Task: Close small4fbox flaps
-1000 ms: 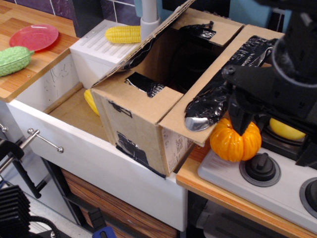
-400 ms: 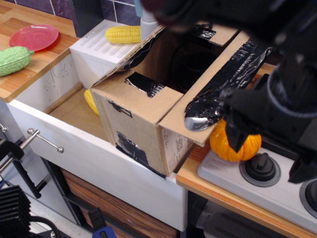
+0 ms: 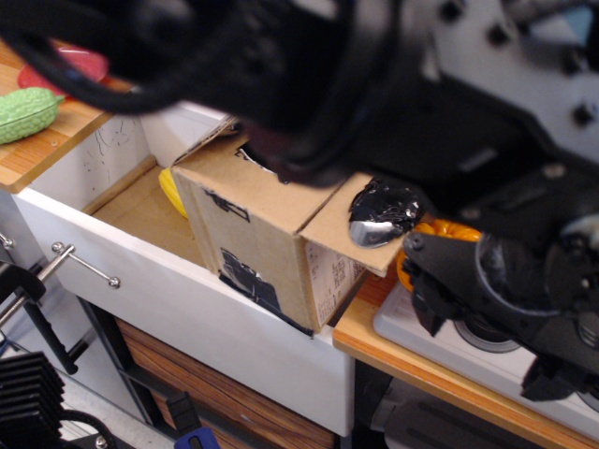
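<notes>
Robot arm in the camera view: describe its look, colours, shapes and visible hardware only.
The arm is a bulky, matte black body, blurred across the top of the view. To the upper right sits a light grey panel dotted with dark round bolt heads. Lower right, black blocky, angular parts carry a pale ring outline. Blurred black cables loop across the upper left, no lettering can be made out, and the black gripper fingers can be seen at lower right.
</notes>
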Controlling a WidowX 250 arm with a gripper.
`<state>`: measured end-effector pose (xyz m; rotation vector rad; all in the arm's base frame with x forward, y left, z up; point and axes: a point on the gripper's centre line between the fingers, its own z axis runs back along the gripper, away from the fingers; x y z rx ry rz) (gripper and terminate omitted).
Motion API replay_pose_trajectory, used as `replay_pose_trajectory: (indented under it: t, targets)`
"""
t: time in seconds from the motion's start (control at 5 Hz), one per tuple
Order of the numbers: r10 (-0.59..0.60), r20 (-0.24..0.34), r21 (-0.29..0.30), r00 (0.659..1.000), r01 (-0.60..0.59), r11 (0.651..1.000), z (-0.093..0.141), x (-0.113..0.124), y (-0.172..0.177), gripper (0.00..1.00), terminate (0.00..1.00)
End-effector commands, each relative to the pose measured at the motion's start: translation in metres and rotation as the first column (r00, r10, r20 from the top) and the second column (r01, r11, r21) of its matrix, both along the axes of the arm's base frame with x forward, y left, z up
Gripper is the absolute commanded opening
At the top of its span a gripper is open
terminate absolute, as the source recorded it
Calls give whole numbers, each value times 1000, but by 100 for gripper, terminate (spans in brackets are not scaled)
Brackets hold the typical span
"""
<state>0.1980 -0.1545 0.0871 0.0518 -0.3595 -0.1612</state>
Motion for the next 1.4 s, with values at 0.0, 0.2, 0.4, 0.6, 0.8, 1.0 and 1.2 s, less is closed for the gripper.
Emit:
replay_pose_trajectory:
  t: [0.0,0.2,0.4,0.6,0.8,1.0,1.2]
  targets:
    - [4,28,-24,1000,-3,1000,4,44,8,100,0]
    - [-6,36,-14,999,7,1000,2,56,9,100,0]
    - [-6,32,-23,999,7,1000,-1,62,13,100,0]
    - [-4,27,3,1000,4,1000,4,66,12,100,0]
    - [-16,39,84,999,13,996,20,66,16,100,0]
    - [-37,18,136,999,34,990,37,65,31,100,0]
    - [-68,-7,195,998,68,978,54,71,46,100,0]
